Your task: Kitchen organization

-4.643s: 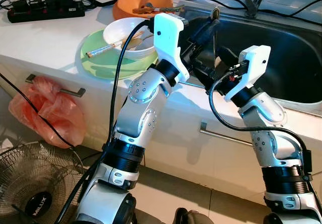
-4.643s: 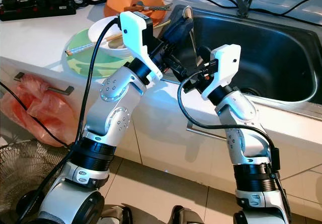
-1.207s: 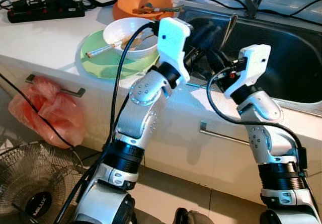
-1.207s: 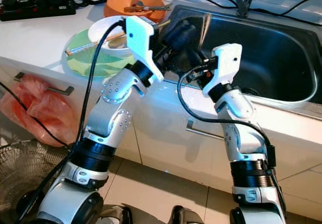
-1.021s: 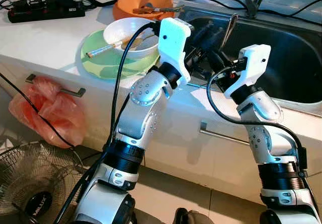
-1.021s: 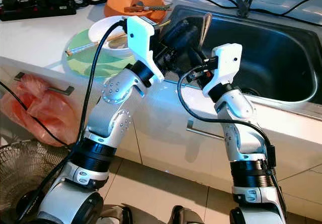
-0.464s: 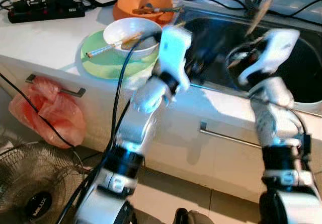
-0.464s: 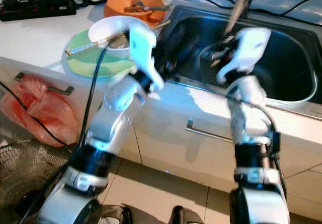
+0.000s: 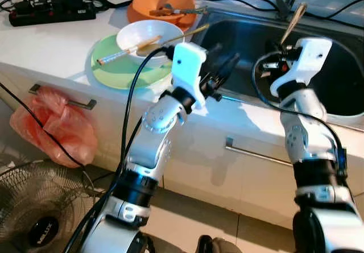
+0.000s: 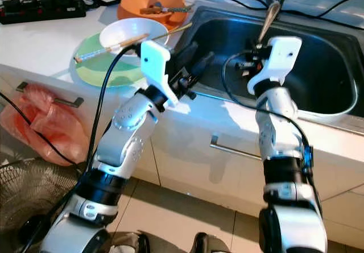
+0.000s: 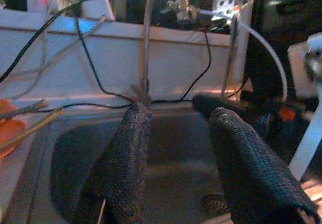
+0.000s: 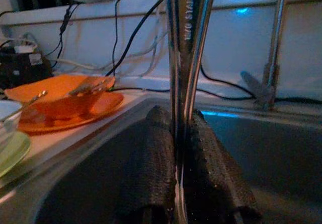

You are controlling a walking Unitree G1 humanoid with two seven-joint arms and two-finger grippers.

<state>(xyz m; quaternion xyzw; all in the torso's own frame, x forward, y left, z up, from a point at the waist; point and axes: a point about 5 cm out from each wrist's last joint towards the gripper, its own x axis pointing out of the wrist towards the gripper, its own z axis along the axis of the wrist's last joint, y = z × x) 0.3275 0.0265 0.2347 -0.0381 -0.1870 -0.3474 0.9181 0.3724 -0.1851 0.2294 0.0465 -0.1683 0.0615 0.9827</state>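
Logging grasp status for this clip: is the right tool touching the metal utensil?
Touching. In the right wrist view both fingers press against the metal utensil, with no gap; the right tool holds it above the sink.

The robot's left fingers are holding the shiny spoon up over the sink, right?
Not quite. The right gripper holds the spoon over the sink; its fingers pinch the handle in the right wrist view. The left gripper is open with nothing between its fingers, as the left wrist view shows.

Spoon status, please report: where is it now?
Right gripper shut on spoon, upright above sink. Left gripper open at sink edge. Nothing obstructing.
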